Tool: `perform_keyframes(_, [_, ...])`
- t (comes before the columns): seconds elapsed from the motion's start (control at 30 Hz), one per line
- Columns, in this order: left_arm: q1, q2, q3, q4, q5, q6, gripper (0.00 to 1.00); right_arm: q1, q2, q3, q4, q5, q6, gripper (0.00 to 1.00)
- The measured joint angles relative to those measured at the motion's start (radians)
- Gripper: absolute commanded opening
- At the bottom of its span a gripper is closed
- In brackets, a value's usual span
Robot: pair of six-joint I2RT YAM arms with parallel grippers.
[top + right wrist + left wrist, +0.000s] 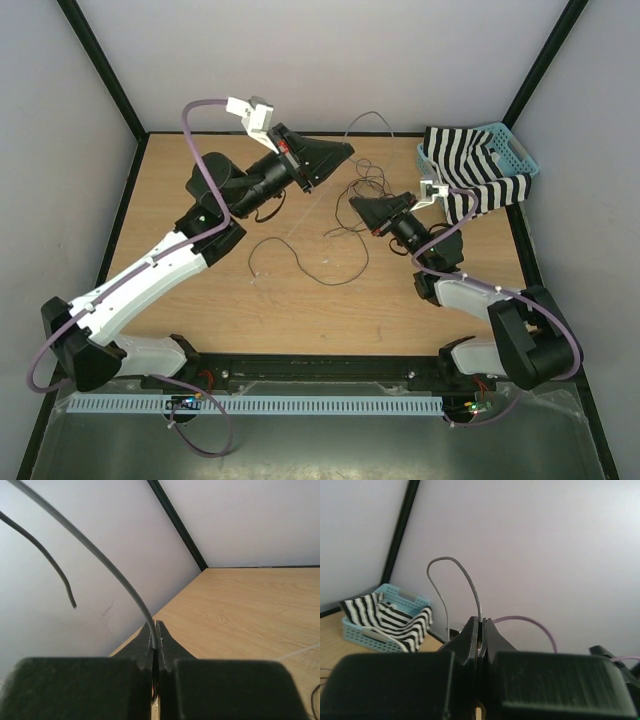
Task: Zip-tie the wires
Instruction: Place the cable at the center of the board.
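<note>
My left tool [479, 624], upper middle of the top view, is clamped shut on 1 strand of the wires [445, 558]. My right tool [155, 628], just lower right of it, pinches another strand. Loose loops lie on the surface [330, 320] below both tools. A pale strip, probably the zip tie [301, 652], seems nearer my right tool.

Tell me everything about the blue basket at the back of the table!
The basket is light blue and looks like plastic. It is rectangular, with slotted walls and a cut-out grip in its end. It stands upright on the far right corner of the wooden table, close to the walls. A black-and-white striped cloth lies bunched inside it and hangs out over its near side.
</note>
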Motion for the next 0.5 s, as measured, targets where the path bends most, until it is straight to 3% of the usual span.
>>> perform_keyframes(0.2, [-0.001,-0.103,-0.134,-0.003,-0.17,0.108,0.0,0.0,-0.105,0.004,-0.185,0.013,-0.069,0.0])
perform_keyframes(0.33, [-0.001,-0.206,-0.244,-0.018,-0.351,0.196,0.0,0.005,-0.163,0.146,-0.53,0.003,-0.195,0.0])
perform_keyframes(0.5, [-0.001,-0.306,-0.389,-0.058,-0.608,0.251,0.0,0.072,-0.06,0.507,-1.056,0.012,-0.425,0.0])
